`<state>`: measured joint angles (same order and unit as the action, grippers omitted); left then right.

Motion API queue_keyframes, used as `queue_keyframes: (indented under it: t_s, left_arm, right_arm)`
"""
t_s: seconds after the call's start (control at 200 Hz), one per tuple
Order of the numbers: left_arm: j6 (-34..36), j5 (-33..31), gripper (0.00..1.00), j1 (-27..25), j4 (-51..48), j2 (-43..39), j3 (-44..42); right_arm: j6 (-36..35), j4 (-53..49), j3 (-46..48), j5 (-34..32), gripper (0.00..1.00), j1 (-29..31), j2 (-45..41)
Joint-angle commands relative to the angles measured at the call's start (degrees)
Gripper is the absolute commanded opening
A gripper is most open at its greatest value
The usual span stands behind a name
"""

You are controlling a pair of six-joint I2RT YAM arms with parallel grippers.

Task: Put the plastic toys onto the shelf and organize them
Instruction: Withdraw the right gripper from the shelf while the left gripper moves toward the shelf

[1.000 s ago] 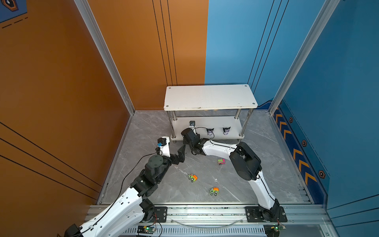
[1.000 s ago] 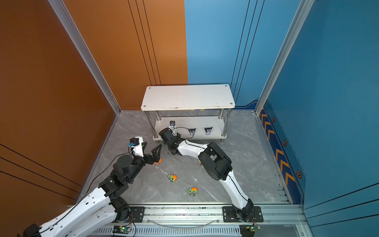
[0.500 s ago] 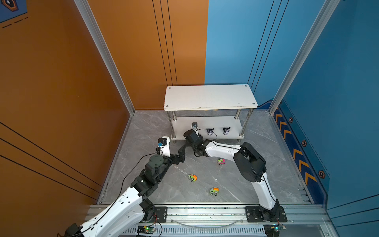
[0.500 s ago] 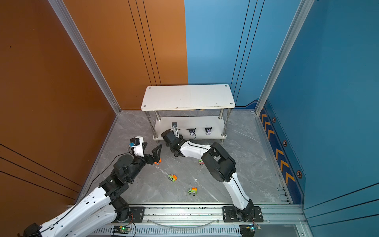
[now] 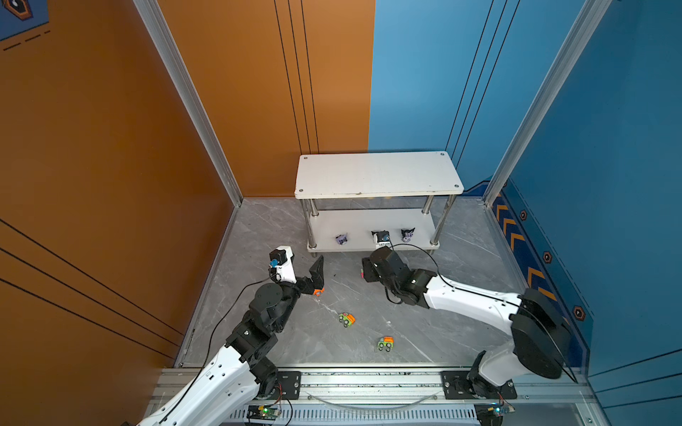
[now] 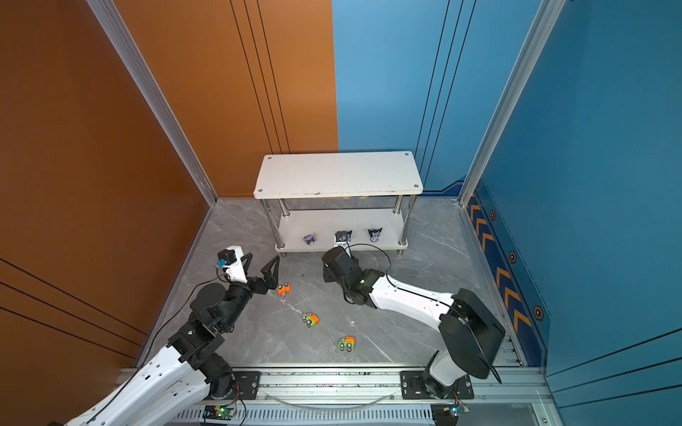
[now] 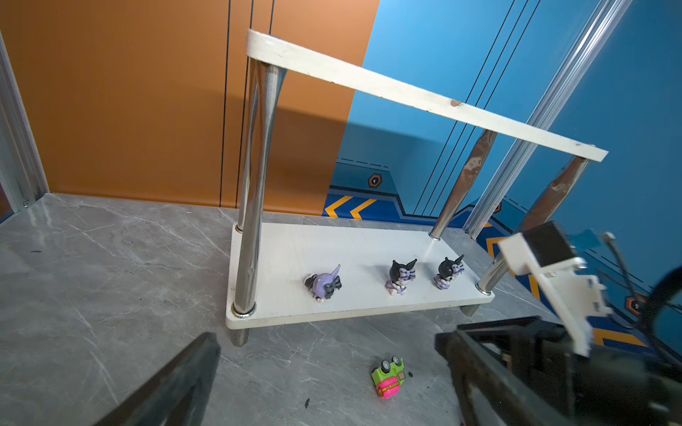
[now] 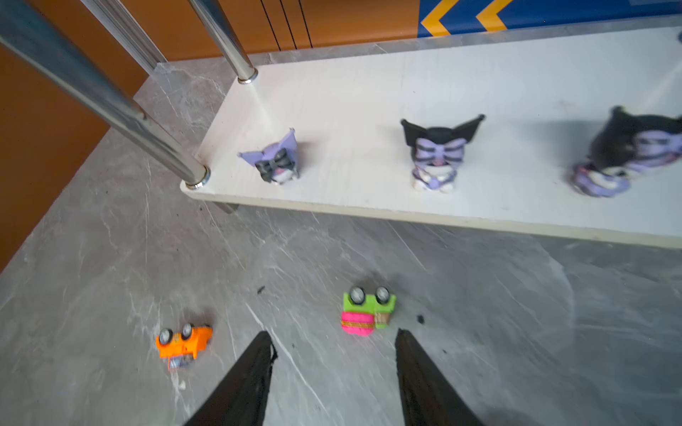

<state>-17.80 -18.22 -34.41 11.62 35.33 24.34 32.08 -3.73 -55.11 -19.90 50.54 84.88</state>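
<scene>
The white shelf [image 5: 376, 173] stands at the back. Three black-and-purple figurines [image 5: 341, 239] [image 5: 382, 235] [image 5: 407, 234] sit along the front of its lower tier [image 8: 332, 110]; the left one [image 7: 324, 286] looks tipped over. A pink-and-green car [image 8: 367, 311] lies on its side on the floor just ahead of my right gripper [image 8: 332, 337], which is open and empty. My left gripper [image 6: 260, 263] is wide open above the floor, with an orange car [image 6: 283, 288] on its side close beside it. The pink-and-green car [image 7: 388, 377] lies between the left fingers' lines, farther out.
Two green-and-orange cars [image 5: 347, 319] [image 5: 385, 343] rest on the grey floor nearer the front rail [image 5: 369, 380]. Orange wall on the left, blue wall on the right. The shelf's top tier [image 6: 337, 173] holds nothing. The right wrist cable [image 5: 417, 250] loops near the shelf's front edge.
My right gripper has drawn back from the left end of the lower tier and swung right; the left figurine now shows on the tier. The left arm has moved slightly left.
</scene>
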Motion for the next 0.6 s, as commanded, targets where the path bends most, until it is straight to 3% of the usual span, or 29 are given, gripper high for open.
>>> queue_keyframes:
  t_s: [0.0, 0.05, 0.08, 0.11, 0.185, 0.446, 0.596]
  left_arm:
    - [0.9, 2.2, 0.99, 0.7, -3.2, 3.5, 0.8]
    - [0.9, 3.6, 0.92, 0.8, -2.5, 6.1, 1.3]
    - [0.9, 4.4, 0.88, 0.8, -2.0, 7.8, 1.7]
    - [0.8, 5.1, 0.78, 0.8, -1.4, 9.7, 2.3]
    - [0.1, 6.8, 0.62, 0.9, -0.7, 15.0, 4.2]
    - [-2.6, 13.8, 0.00, 2.7, 2.4, 33.5, 13.4]
    - [-4.2, 16.0, 0.00, 3.6, 4.9, 41.7, 17.8]
  right_arm:
    - [-3.1, -6.6, 3.8, 0.2, 0.48, -0.9, -4.3]
    - [-3.7, -7.2, 4.8, 1.3, 0.36, -2.1, -5.5]
    - [-3.6, -7.8, 5.0, 2.7, 0.23, -3.1, -5.9]
    - [-3.1, -8.1, 5.2, 3.7, 0.14, -4.0, -6.2]
    - [-2.1, -7.6, 5.7, 6.8, 0.02, -5.8, -6.5]
    - [-0.3, -6.2, 7.2, 10.6, 0.00, -8.6, -6.5]
    - [0.2, -5.6, 8.5, 11.7, 0.00, -9.6, -6.7]
